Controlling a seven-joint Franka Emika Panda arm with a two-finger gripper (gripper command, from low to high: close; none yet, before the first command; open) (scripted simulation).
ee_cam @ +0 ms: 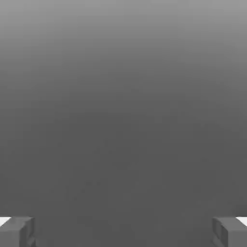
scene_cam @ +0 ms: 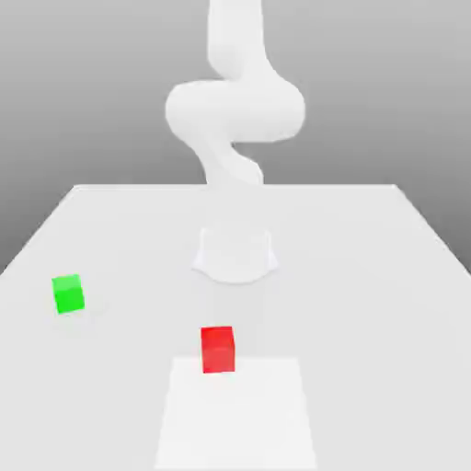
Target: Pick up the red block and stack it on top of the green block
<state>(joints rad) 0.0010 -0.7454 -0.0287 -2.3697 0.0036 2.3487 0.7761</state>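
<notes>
The red block [scene_cam: 218, 350] rests on the white table [scene_cam: 368, 276] near the front, just at the far edge of a lighter square patch. The green block [scene_cam: 68, 294] sits apart from it, toward the exterior view's left and a little farther back. Both cubes lie flat with nothing touching them. In the hand view my gripper [ee_cam: 123, 234] is open, with its grey fingertips [ee_cam: 19, 231] set wide apart and nothing between them. Beyond them I see plain grey background.
The white arm [scene_cam: 235, 110] rises and curls above its round base [scene_cam: 235, 253] at the middle of the table. A lighter square patch [scene_cam: 235, 414] marks the front of the table. The table's edges run along the left, right and back.
</notes>
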